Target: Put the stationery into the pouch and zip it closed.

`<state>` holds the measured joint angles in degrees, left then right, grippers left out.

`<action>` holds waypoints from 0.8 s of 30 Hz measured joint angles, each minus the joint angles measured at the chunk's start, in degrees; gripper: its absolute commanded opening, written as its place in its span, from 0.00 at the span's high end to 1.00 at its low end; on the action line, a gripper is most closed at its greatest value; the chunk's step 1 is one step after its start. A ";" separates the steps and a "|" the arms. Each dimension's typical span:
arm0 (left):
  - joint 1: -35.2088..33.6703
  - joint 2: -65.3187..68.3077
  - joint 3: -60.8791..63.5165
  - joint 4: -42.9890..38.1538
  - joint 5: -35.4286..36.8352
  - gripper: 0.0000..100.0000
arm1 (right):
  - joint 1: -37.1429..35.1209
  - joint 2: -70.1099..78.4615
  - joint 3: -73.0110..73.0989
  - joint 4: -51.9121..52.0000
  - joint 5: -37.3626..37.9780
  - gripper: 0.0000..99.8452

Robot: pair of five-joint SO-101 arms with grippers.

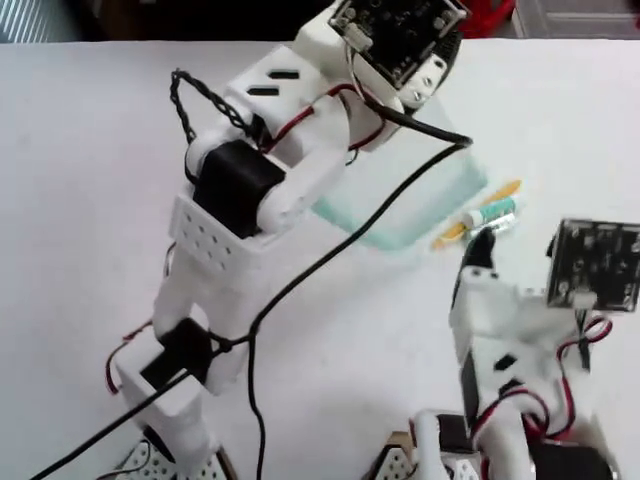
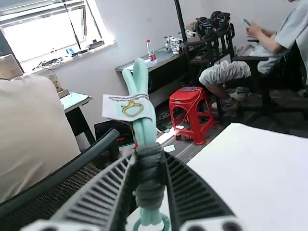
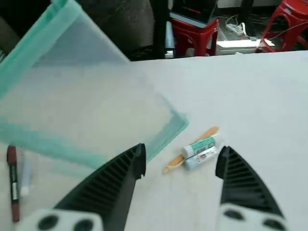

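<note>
A translucent pouch (image 1: 425,195) with a teal edge is lifted at one corner, under the left arm's wrist. My left gripper (image 2: 149,156) is shut on the pouch's teal pull loop (image 2: 140,91), which carries a white tag. An orange pen (image 1: 505,190) and two small tubes (image 1: 492,214) lie on the table just beside the pouch's corner. My right gripper (image 3: 182,153) is open and hovers just short of the pen (image 3: 208,133) and tubes (image 3: 198,150). The pouch (image 3: 82,101) hangs tilted. A red marker (image 3: 12,183) lies by its lower edge; whether it is inside I cannot tell.
The white table (image 1: 90,180) stretches left of the arms. A black cable (image 1: 330,260) runs from the left wrist down across the table. Beyond the far table edge stand a dark chair (image 3: 125,24) and a red stool (image 3: 195,33).
</note>
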<state>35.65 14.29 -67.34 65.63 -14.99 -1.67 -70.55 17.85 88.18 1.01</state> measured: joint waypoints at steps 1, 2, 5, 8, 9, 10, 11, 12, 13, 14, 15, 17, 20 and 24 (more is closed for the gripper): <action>-0.44 0.00 0.00 -0.35 1.93 0.97 | -1.76 -0.70 0.00 0.97 -0.09 0.75; -1.05 0.00 0.00 -0.53 4.04 0.97 | -4.22 -1.23 0.00 1.58 -0.09 0.75; -3.60 0.00 0.00 -1.23 8.97 0.97 | -11.69 -2.20 1.14 1.58 1.76 0.75; -4.92 0.00 0.00 -1.32 9.85 0.97 | -15.91 -2.46 5.45 -0.88 8.00 0.75; -5.01 0.00 0.00 -0.53 9.23 0.97 | -15.74 -2.46 7.12 -2.37 10.64 0.75; -5.01 0.00 0.00 0.62 8.35 0.97 | -15.12 -2.37 8.62 -4.48 13.19 0.75; -4.84 0.00 0.00 2.20 6.95 0.97 | -13.63 -2.37 10.02 -6.51 15.56 0.75; -4.40 0.00 0.00 3.96 5.36 0.97 | -11.87 -2.37 11.16 -8.70 17.41 0.75; -3.96 0.00 0.00 5.80 3.52 0.97 | -10.37 -2.37 12.48 -11.16 18.64 0.75; -3.34 0.00 0.00 7.74 2.55 0.97 | -8.62 -2.37 13.80 -13.54 19.69 0.75; -2.81 0.00 0.00 9.76 2.11 0.97 | -7.12 -2.37 15.03 -15.47 20.66 0.75; -2.29 0.00 0.00 13.98 2.37 0.97 | -4.48 -2.29 17.41 -18.29 22.86 0.75; -2.20 0.00 0.00 19.52 5.89 0.97 | -0.79 -2.02 19.87 -21.27 24.35 0.75; -1.41 0.00 -0.70 25.23 8.18 0.97 | 2.73 -2.29 21.71 -22.07 24.70 0.75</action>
<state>34.24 14.29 -68.04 90.86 -6.81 1.05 -72.84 39.56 66.11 25.71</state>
